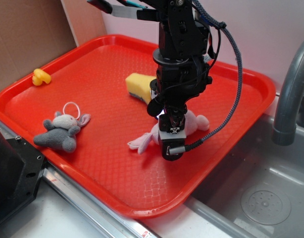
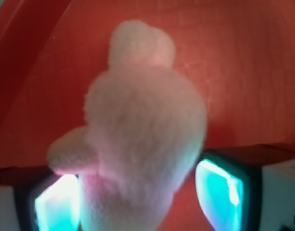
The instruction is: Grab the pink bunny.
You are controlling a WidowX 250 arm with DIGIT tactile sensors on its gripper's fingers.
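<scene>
Exterior view: red tray [image 1: 92, 69] with hand [image 1: 171, 141] low over its near-right part
Pink bunny [image 2: 142, 139] lies on the tray between two spread fingertips [image 2: 56, 207], not yet clamped; soft and light, it should squash, so pinch the plump body, not the floppy ears

Red tray [image 1: 82, 74] beside steel sink [image 1: 261, 198], grey faucet [image 1: 290, 89] at right. Black gripper [image 1: 172, 148] lowered onto pink bunny [image 1: 194, 121] near tray centre; finger spacing hidden from this angle. Pale ear [image 1: 139, 143] splayed left. Yellow sponge [image 1: 138, 85] just behind arm. Grey plush toy [image 1: 60, 131] with white loop well left. Small yellow duck [image 1: 41, 77] at far left rim.
</scene>
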